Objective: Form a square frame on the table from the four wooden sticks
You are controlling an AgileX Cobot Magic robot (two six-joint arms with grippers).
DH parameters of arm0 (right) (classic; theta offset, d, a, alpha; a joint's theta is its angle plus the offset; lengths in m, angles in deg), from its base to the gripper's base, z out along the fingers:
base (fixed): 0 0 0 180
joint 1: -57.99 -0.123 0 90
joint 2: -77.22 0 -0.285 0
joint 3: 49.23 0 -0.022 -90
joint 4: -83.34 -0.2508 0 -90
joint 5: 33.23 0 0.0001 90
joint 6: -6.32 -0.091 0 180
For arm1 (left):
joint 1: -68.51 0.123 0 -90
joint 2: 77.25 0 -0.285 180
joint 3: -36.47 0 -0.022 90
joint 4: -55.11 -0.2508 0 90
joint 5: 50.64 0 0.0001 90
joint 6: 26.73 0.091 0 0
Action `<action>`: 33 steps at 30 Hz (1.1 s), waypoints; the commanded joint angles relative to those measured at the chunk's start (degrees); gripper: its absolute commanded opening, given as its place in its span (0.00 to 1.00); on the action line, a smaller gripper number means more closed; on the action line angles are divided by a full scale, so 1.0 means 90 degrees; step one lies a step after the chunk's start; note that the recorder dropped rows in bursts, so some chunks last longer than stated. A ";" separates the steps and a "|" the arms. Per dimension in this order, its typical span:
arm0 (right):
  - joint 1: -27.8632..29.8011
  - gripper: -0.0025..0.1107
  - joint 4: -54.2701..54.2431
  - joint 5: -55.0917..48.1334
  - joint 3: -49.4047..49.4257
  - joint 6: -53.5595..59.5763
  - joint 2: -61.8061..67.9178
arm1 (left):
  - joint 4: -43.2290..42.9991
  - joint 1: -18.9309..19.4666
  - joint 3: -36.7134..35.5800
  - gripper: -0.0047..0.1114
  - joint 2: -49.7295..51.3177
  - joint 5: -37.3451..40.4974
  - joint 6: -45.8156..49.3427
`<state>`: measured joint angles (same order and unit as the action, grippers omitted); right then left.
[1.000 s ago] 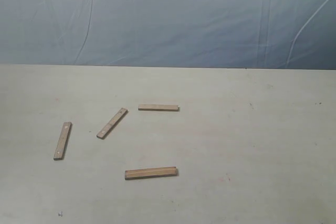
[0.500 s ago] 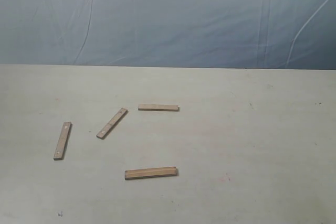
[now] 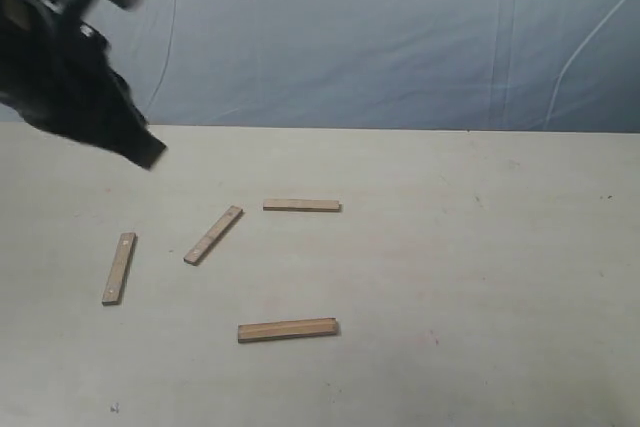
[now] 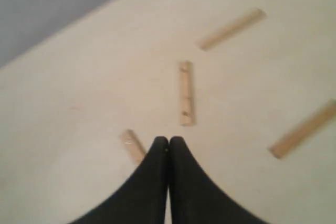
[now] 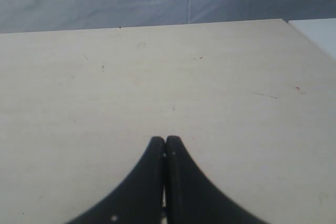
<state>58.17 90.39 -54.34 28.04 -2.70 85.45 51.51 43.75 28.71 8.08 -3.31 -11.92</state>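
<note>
Surface (image 3: 520,277) carries four items, all lying flat and apart from one another, with no square formed. The leftmost wooden stick (image 3: 119,268) runs nearly front to back in the exterior view. The diagonal wooden stick (image 3: 213,235) lies just to its right. The far wooden stick (image 3: 301,205) and the near wooden stick (image 3: 288,330) both lie crosswise.

Left end effector (image 4: 168,141): fingers pressed together, gripping nothing, above the surface and short of the sticks. The left arm (image 3: 75,77) shows blurred at the far left of the exterior view.

Right end effector (image 5: 165,141): fingers together, gripping nothing, over speckled surface.
</note>
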 commanded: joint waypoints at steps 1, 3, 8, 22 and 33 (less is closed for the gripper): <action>-0.0025 0.01 -0.0020 0.0035 -0.0006 0.0012 -0.0049 | 0.1205 -0.0334 0.0112 0.04 0.0861 0.0376 0.1245; -0.0025 0.01 -0.0020 0.0035 -0.0006 0.0012 -0.0049 | 0.1185 -0.0470 0.0112 0.05 0.1266 0.0442 0.1603; -0.0025 0.01 -0.0020 0.0035 -0.0006 0.0012 -0.0049 | 0.1204 -0.0887 0.0112 0.19 0.2108 0.0383 0.2660; -0.0025 0.01 0.0023 0.0019 -0.0006 0.0012 -0.0049 | 0.0361 -0.1833 0.0871 0.52 0.4597 -0.0374 0.1876; -0.0025 0.01 -0.0006 0.0037 -0.0006 0.0012 -0.0049 | 0.0023 -0.1833 0.0976 0.45 0.4861 -0.0384 0.1096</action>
<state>58.17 90.46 -54.34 28.04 -2.70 85.45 50.55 27.59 37.28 50.90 -6.70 -1.48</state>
